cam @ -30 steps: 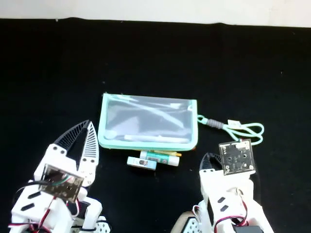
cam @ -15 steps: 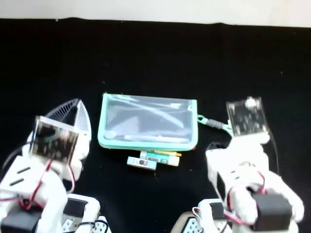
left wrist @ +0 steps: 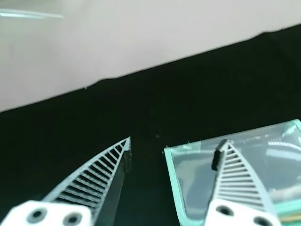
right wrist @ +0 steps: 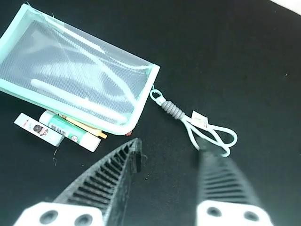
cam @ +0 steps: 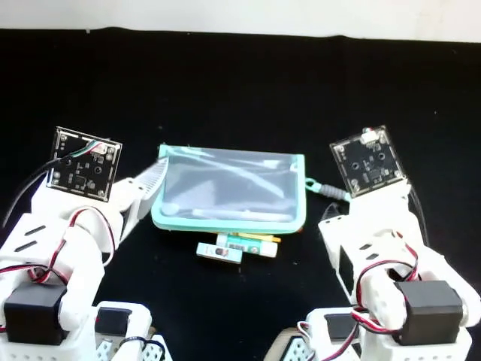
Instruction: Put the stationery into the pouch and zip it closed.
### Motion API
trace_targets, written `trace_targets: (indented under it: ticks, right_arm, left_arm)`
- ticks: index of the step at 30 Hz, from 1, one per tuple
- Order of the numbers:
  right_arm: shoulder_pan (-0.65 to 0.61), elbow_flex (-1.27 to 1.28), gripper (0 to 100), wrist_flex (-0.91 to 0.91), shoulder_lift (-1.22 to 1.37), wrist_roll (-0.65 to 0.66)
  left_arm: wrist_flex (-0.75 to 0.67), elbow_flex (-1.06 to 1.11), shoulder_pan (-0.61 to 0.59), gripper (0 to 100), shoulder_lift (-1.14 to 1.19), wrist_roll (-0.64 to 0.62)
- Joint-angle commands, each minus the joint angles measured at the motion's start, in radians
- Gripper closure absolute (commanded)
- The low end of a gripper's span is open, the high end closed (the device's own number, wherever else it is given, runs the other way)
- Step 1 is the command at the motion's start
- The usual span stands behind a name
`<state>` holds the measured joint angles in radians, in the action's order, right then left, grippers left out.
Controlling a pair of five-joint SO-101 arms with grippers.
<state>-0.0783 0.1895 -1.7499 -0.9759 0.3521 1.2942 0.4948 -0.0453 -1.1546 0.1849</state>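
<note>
The mint-green mesh zip pouch (cam: 229,188) lies flat mid-table. At its 9 o'clock the left gripper (left wrist: 177,141) gapes wide, one finger over the pouch's corner and the other off it. At its 6 o'clock, against the edge, lie a small white box (right wrist: 38,130), a white-and-green glue stick (right wrist: 70,132) and a yellow pencil (right wrist: 91,132). At 3 o'clock the right gripper (right wrist: 170,148) is spread wide near the mint cord loop (right wrist: 171,109). Loading seems unstarted; next, probably, pin the pouch and lift one item. The black table (cam: 240,90) meets a pale wall (left wrist: 117,37) at 12 o'clock.
</note>
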Motion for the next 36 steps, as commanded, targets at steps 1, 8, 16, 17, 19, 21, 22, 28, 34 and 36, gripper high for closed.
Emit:
trace_targets:
  ticks: [1,8,16,17,19,21,22,28,34,36]
  right_arm:
    - [0.010,-0.025,66.8,-0.008,0.012,0.015]
    - [0.013,-0.021,66.7,0.015,0.021,-0.032]
    - [0.220,0.182,66.7,0.277,0.022,-0.072]
    - [0.240,0.222,66.7,0.306,0.022,-0.071]
    - [0.271,0.300,66.7,0.366,0.022,-0.071]
    - [0.286,0.377,66.7,0.427,0.022,-0.071]
    - [0.291,0.415,66.7,0.458,0.022,-0.071]
    - [0.354,0.607,66.7,0.693,0.022,-0.074]
    - [0.450,0.717,66.7,0.848,0.096,-0.069]
    - [0.469,0.719,66.7,0.872,0.186,-0.046]
  left_arm:
    - [0.025,-0.030,-0.013,69,0.005,0.000]
    - [0.026,-0.013,-0.133,69,0.015,0.054]
    - [0.017,0.142,-0.180,70,0.159,0.057]
    - [0.017,0.151,-0.179,70,0.179,0.057]
    - [0.017,0.156,-0.179,70,0.222,0.055]
    - [0.018,0.157,-0.179,70,0.271,0.055]
    - [0.018,0.157,-0.179,70,0.297,0.055]
    - [0.017,0.156,-0.179,81,0.415,0.057]
    - [0.023,0.156,-0.179,77,0.430,0.057]
    - [0.025,0.157,-0.179,77,0.430,0.057]
